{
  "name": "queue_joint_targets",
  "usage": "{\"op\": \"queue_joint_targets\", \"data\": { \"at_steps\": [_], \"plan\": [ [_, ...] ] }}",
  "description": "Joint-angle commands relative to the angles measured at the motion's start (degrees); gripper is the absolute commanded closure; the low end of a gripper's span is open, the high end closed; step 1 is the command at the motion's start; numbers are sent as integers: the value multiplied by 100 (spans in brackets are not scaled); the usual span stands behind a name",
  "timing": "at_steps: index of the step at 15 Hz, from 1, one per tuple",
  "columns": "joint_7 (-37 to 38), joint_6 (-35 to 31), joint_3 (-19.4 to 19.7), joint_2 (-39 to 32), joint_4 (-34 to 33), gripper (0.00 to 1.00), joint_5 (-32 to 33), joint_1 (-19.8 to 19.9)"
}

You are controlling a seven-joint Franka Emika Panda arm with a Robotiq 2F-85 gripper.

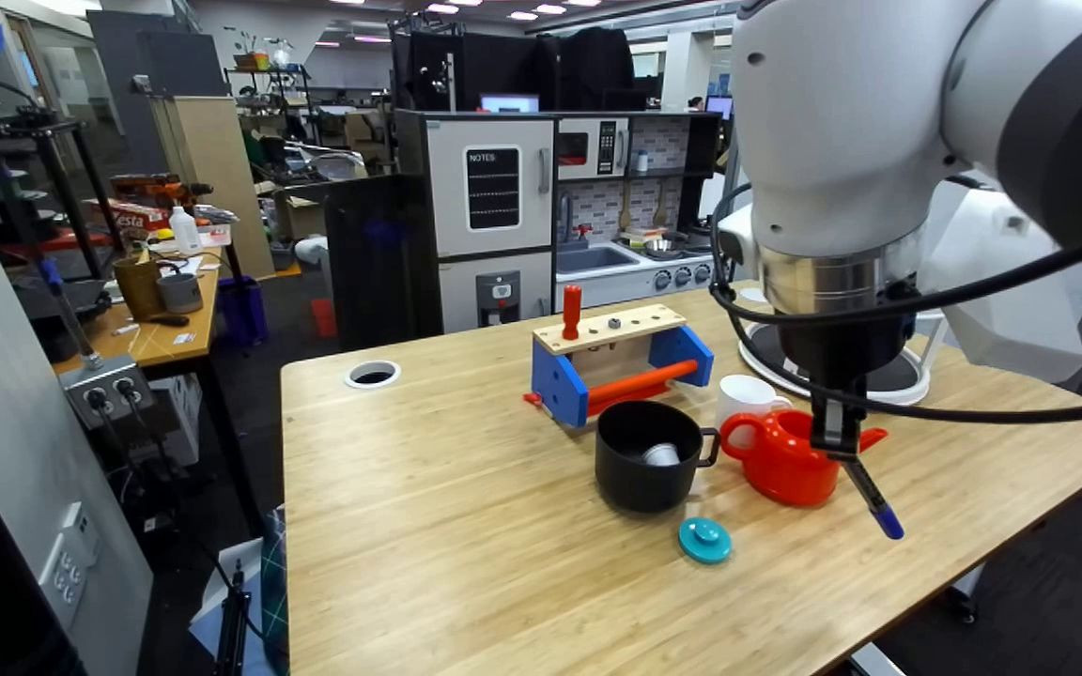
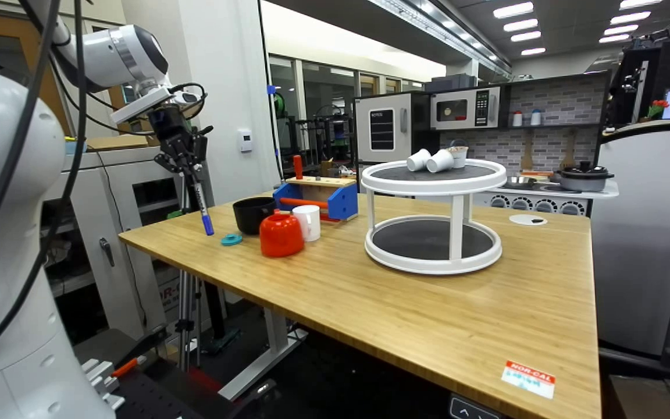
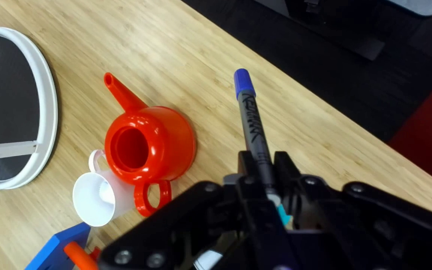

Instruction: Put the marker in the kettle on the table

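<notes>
The marker (image 3: pixel 253 116) has a grey body with dark lettering and a blue cap. My gripper (image 3: pixel 263 161) is shut on its uncapped end, with the cap pointing away from the fingers. In both exterior views the marker (image 1: pixel 873 496) (image 2: pixel 202 203) hangs tilted, cap down, above the table (image 1: pixel 466 545). The red kettle (image 3: pixel 176 144) stands upright on the table with its round top opening uncovered. It also shows in both exterior views (image 1: pixel 790 474) (image 2: pixel 281 237). In the wrist view the gripper is to the right of the kettle, on its handle side, apart from it.
A white mug (image 3: pixel 94 198) stands against the kettle. A black pot (image 1: pixel 630 483) holding a white cup and a turquoise lid (image 1: pixel 705 540) are close by. A blue toy workbench (image 1: pixel 562 385) stands behind. A white two-tier stand (image 2: pixel 434 266) is beyond the spout side.
</notes>
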State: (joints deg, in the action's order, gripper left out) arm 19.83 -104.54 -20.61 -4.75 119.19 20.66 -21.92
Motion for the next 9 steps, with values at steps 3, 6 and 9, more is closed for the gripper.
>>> {"op": "queue_joint_targets", "data": {
  "at_steps": [3,6,9],
  "plan": [
    [-72,-155,-32,-355,-293,96,563,-225],
    [14,-397,30,-664,-363,96,1116,-323],
    [-32,-462,86,-1097,-560,96,1299,-378]
  ]
}}
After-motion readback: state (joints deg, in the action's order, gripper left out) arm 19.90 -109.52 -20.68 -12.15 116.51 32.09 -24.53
